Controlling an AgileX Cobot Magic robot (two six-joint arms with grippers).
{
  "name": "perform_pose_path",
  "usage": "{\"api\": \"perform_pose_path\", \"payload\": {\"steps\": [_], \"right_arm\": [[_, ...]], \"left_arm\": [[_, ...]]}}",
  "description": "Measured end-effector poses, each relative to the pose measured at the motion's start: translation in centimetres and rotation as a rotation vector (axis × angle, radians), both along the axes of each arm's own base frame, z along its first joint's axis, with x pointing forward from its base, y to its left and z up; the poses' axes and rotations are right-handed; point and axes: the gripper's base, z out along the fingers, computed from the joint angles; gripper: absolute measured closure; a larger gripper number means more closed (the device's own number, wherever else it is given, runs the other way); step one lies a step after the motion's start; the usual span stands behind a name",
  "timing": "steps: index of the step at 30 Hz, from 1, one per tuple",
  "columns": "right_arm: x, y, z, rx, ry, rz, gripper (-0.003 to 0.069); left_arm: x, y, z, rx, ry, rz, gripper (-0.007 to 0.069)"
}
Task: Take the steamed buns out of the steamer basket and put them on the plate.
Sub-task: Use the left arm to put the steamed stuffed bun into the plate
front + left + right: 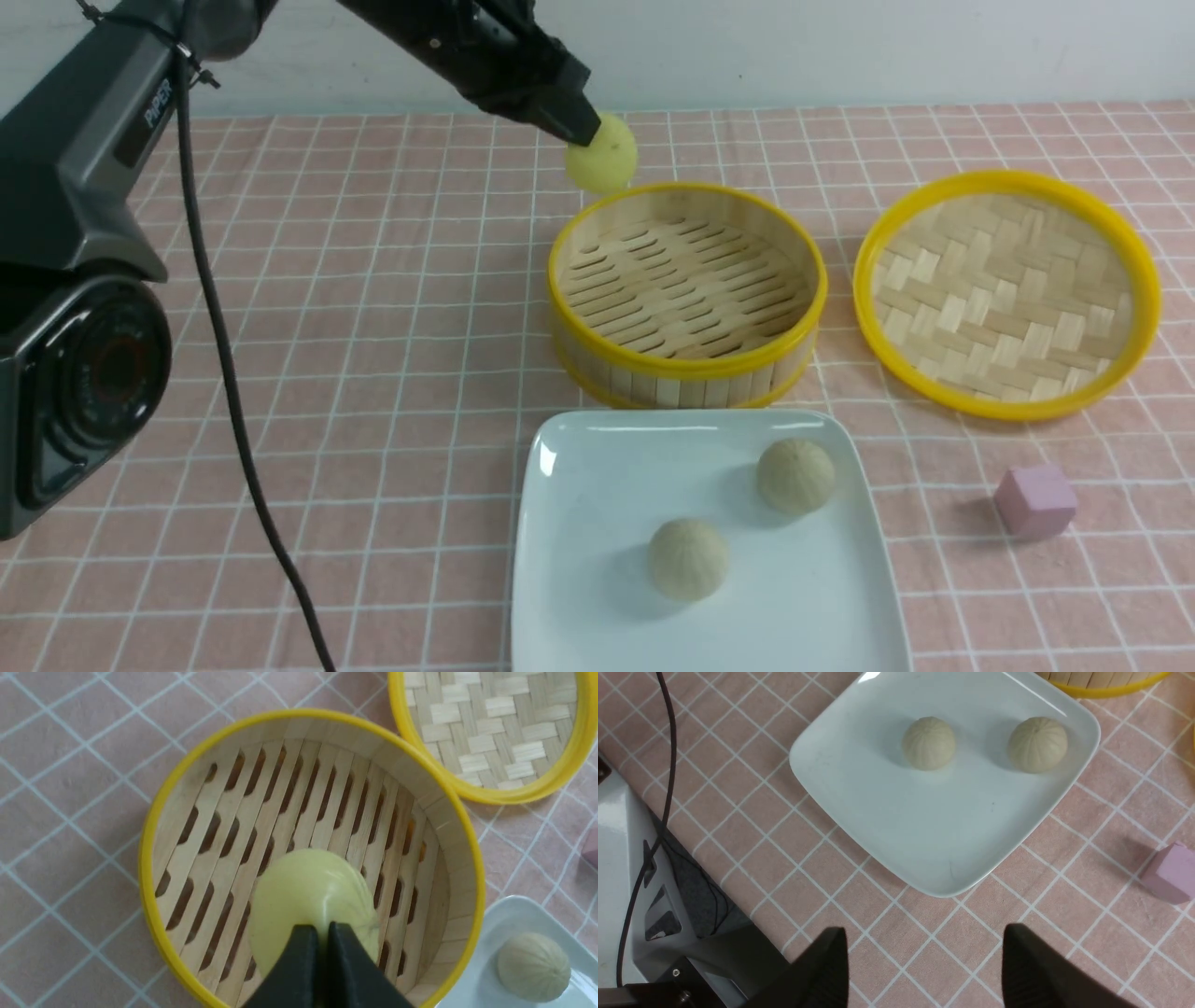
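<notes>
A pale yellow bun [605,159] hangs above the bamboo basket [686,369], pinched by the left gripper [586,135]. The basket stands upright, its slatted floor bare, just behind the glossy white square plate [579,579]. Two ridged beige buns rest apart on the plate: the near bun [688,558] and the far bun [795,476].

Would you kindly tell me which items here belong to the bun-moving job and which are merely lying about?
Job: yellow bun, held by the left claw; two beige buns; steamer basket; plate.
Lying about: woven lid; pink cube.
</notes>
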Motion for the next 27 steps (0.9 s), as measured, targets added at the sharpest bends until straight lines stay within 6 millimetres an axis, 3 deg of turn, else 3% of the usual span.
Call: {"api": "perform_pose_path", "payload": {"steps": [6, 17, 27], "right_arm": [[0.0, 0.0, 0.0, 0.0, 0.0, 0.0, 0.0217], [0.0, 0.0, 0.0, -0.003, -0.001, -0.001, 0.0217], [0.0, 0.0, 0.0, -0.003, -0.001, -0.001, 0.0217]], "left_arm": [[-0.5, -0.1, -1.7, 0.024, 0.077, 0.007, 0.0603], [-4.9, -2.9, 2.4, 0.018, 0.065, -0.02, 0.0602], [-6.2, -3.4, 3.2, 0.056, 0.093, 0.06, 0.0602]]}}
